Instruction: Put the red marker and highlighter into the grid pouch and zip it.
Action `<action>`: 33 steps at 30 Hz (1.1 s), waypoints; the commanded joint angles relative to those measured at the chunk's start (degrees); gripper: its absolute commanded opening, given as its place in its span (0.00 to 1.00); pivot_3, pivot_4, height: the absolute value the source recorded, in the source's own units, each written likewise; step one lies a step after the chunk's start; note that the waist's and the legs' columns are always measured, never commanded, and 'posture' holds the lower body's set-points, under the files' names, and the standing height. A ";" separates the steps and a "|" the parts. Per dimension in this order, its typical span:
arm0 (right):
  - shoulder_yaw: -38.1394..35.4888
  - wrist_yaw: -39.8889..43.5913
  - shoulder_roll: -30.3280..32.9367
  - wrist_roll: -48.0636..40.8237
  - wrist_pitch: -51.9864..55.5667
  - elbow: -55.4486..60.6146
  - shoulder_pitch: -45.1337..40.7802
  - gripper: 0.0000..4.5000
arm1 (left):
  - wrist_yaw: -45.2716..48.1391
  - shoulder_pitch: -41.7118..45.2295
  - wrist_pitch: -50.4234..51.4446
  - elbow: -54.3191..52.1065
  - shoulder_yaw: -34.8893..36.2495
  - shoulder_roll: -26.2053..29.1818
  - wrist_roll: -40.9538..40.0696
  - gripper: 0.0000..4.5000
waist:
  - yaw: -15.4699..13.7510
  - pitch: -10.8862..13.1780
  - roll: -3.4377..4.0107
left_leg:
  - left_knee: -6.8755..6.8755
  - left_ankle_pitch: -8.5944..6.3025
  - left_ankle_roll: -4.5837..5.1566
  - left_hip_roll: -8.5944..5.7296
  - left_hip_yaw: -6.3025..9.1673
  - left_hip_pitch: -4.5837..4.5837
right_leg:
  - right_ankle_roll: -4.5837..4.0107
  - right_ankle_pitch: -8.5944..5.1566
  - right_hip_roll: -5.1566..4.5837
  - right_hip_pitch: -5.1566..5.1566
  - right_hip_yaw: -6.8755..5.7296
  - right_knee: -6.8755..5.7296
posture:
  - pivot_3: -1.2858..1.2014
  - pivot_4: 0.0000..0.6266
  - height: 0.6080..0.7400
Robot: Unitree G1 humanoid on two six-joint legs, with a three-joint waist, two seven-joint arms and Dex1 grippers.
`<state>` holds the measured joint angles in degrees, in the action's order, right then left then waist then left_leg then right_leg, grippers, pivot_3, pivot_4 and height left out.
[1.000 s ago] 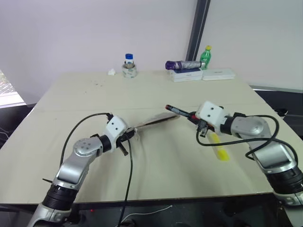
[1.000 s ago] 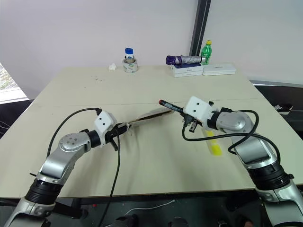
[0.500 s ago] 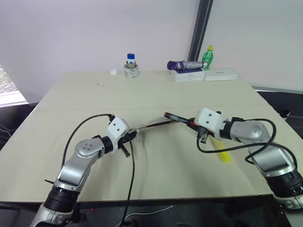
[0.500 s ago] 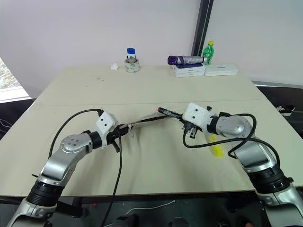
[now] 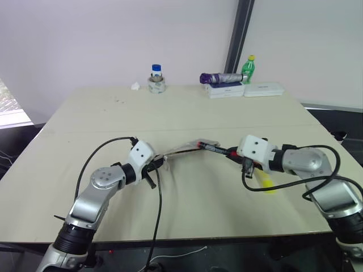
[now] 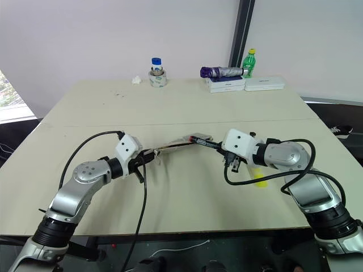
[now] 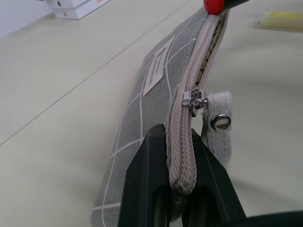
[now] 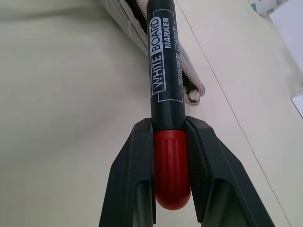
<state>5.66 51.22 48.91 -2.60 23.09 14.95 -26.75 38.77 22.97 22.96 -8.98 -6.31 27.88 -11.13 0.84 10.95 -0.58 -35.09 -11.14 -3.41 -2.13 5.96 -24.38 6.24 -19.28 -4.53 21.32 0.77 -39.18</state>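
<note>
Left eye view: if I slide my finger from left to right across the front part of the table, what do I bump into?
Left claw → grid pouch → red marker → right claw → highlighter.

Right tool point(image 5: 233, 154), clamped on the red marker point(image 5: 214, 149), sits lower and nearer the robot than a second ago, drawn toward 5 o'clock. Marker lies flatter now; its far tip, earlier up clear of the grid pouch point(image 5: 184, 148), meets the pouch's open far end. That end of the pouch looks spread wider than before. More of the highlighter point(image 5: 264, 180) is covered by the right arm.
</note>
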 commanded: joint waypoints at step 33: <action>0.23 0.83 1.59 4.86 -5.78 -1.37 1.33 0.08 | 0.79 1.32 -0.29 -1.40 -0.02 -0.71 -0.09 0.00 | -0.02 0.00 0.00 | -0.01 0.00 0.00 0.00 0.00 0.00 | 0.00 0.00 0.00 -0.01 0.00 0.00 | 0.52 0.24 0.98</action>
<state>6.08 52.16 50.31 1.71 18.22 12.59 -24.95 39.34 22.99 23.23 -8.98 -6.34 27.20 -11.12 0.82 10.95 -0.58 -35.11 -11.14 -3.42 -2.13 5.96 -24.38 6.24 -19.28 -4.53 21.31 0.76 -39.18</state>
